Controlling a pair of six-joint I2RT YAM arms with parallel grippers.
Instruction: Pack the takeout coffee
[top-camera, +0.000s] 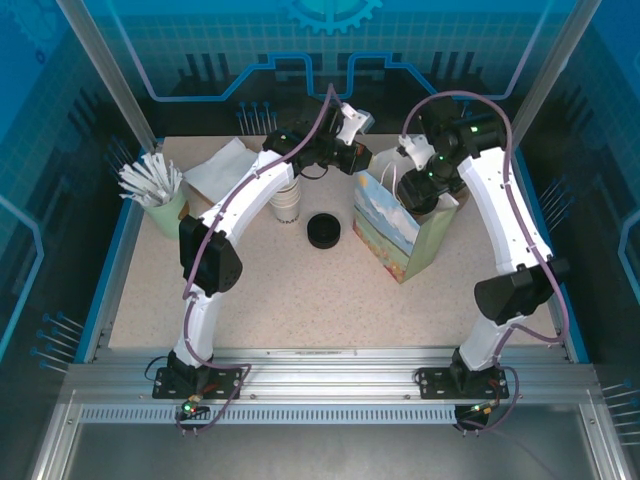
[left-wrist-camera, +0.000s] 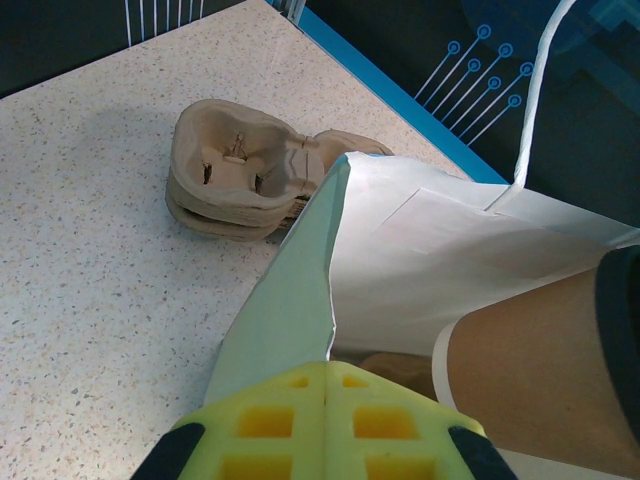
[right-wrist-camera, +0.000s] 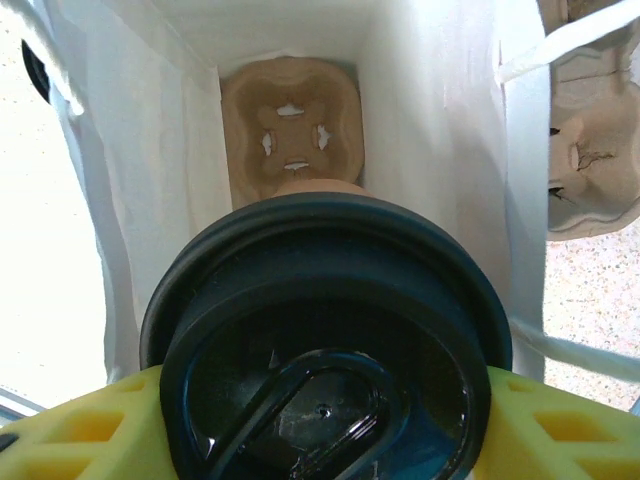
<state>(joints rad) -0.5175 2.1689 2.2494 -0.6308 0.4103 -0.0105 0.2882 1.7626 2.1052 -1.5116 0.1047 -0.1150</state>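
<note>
A takeout coffee (right-wrist-camera: 325, 300), tan-sided and capped with a round black lid, hangs in the open mouth of a white paper bag (top-camera: 395, 235) with a landscape printed on its outside, standing upright toward the right rear of a speckled table (top-camera: 300, 300). The right gripper (right-wrist-camera: 325, 420) clamps the cup just under the lid, 1 yellow finger on either side, and the bag's white walls rise around it. Straight below, a brown pulp cup carrier (right-wrist-camera: 290, 125) lies flat on the floor of the bag; whether the cup's base touches it cannot be told. The left gripper (left-wrist-camera: 326, 400) has its 2 yellow fingers pressed together on the bag's near top edge, pinching the paper so that the mouth is held wide, with a white cord handle arching above. Just beyond the bag, a stack of spare cup carriers (left-wrist-camera: 235, 170) sits on the table near its blue-edged rim. Left of the bag stands a short stack of loose black lids (top-camera: 323, 230), and beside that a stack of lidless white cups (top-camera: 287, 205), partly under the left arm. Farther left are a pile of napkins (top-camera: 222, 165) and a green cup of white stirrers (top-camera: 160, 195).
</note>
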